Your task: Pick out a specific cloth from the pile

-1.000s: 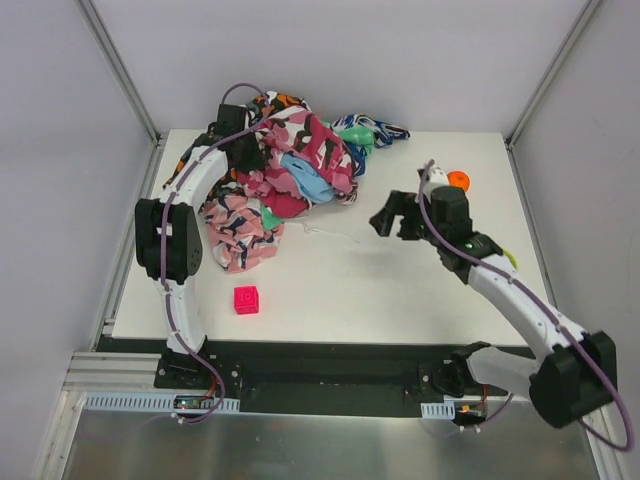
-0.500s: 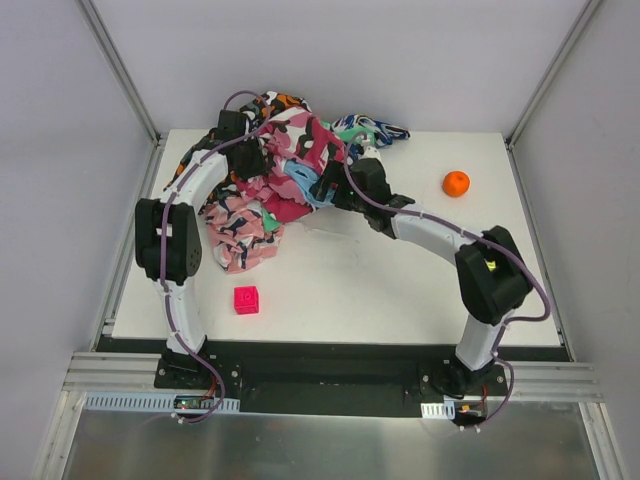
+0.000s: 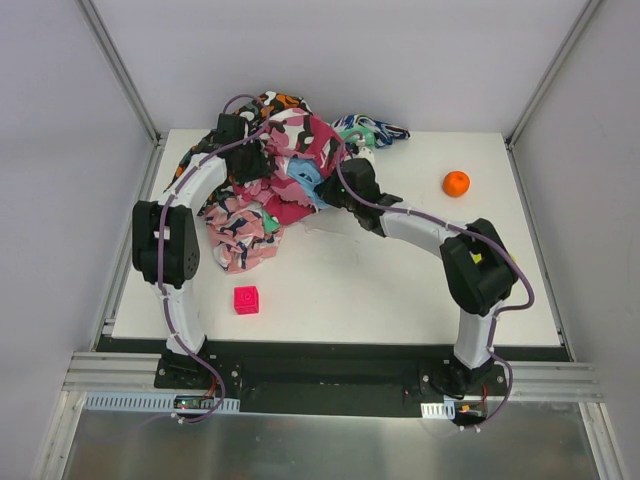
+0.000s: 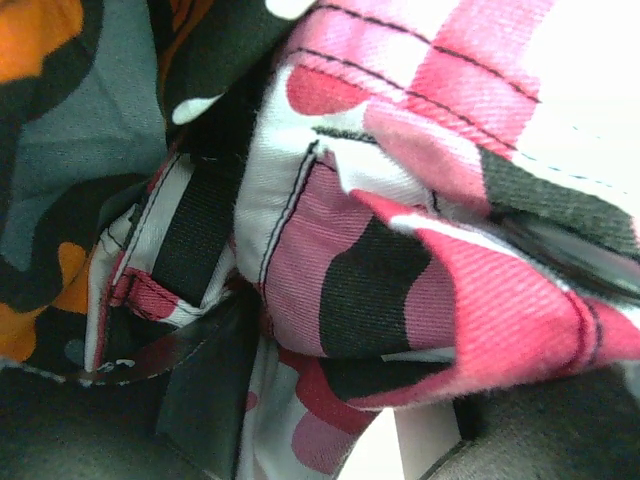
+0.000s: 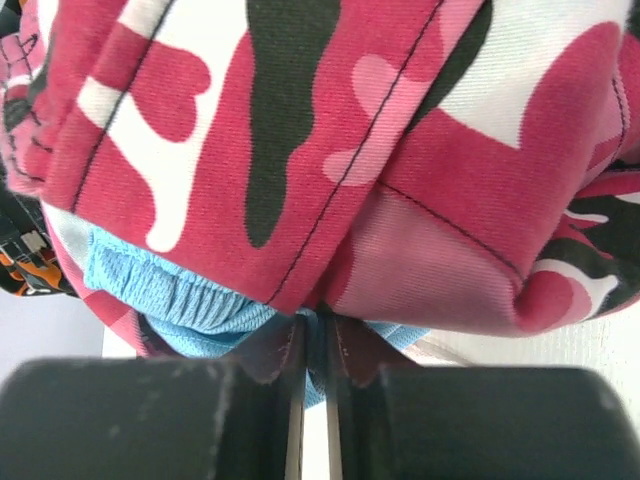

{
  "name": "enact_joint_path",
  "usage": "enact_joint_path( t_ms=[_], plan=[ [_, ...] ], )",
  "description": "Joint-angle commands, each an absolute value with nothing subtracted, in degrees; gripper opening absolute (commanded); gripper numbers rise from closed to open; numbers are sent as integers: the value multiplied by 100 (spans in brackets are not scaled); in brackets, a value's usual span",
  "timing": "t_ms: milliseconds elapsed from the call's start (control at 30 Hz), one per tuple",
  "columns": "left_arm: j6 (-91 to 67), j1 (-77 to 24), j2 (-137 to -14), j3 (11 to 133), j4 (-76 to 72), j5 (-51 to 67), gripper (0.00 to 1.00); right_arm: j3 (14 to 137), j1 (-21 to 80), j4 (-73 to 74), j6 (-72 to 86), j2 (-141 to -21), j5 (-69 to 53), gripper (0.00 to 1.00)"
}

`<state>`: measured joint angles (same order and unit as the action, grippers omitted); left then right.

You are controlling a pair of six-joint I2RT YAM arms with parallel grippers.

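The pile [image 3: 245, 220] of pink, orange-black and salmon camouflage cloths lies at the table's far left. The cloth [image 3: 305, 176], plain light blue, shows in the pile's right side under a pink camouflage fold. My right gripper [image 3: 327, 190] reaches into that side. In the right wrist view its fingers [image 5: 290, 345] stand pressed together on the light-blue cloth [image 5: 170, 295] below the pink camouflage cloth [image 5: 300, 150]; right gripper [image 5: 318, 335]. My left gripper [image 3: 250, 160] is buried in the pile's top left. Its jaws stand apart, with pink camouflage fabric [image 4: 400, 300] lying between them; left gripper [image 4: 370, 405].
An orange ball [image 3: 456, 183] sits at the back right of the white table [image 3: 400, 290]. A pink cube [image 3: 246, 299] rests near the front left. Blue-and-white patterned cloth [image 3: 378, 128] and a green piece [image 3: 352, 136] trail from the pile's back right.
My right arm swung from the table's right side into the pile and shut on the light-blue cloth. The left gripper's jaws parted inside the pile.
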<state>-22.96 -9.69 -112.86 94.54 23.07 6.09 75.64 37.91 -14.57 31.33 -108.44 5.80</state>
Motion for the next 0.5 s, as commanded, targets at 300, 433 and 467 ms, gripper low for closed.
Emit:
enact_joint_path(
  t_ms=[300,433,467],
  plan=[
    [-2382,-958,-11145,9193,2856,281,54,7654,3841,-1241,2330,-8764,282,1],
    [-2373,-949,-11206,9281,2927,229,55,8357,3762,-520,1715,-8298,-376,1],
    [-2390,-941,-11250,9307,2953,202,55,8593,3692,-371,1592,-8227,-613,1]
  ],
)
